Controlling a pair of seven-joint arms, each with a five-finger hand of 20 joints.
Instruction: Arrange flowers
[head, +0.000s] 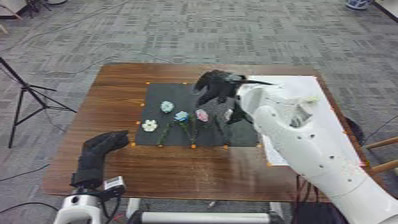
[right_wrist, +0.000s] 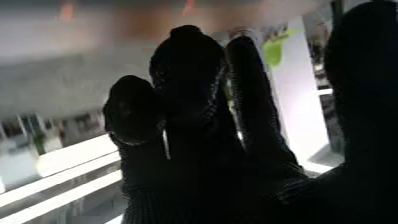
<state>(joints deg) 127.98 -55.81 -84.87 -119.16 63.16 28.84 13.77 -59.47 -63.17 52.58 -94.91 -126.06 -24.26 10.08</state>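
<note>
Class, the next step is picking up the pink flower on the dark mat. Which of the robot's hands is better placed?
Probably the right hand: it hovers over the dark mat, near the pink flower. The left hand is farther off, beyond the mat's left edge.

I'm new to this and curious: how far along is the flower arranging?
Several flowers already lie on the dark mat, seemingly placed. The right hand, over its far edge, seems empty. The pale-green piece on the white sheet may be left.

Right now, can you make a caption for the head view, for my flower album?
The robot's right hand over a dark mat with white, blue and pink flowers.
</note>
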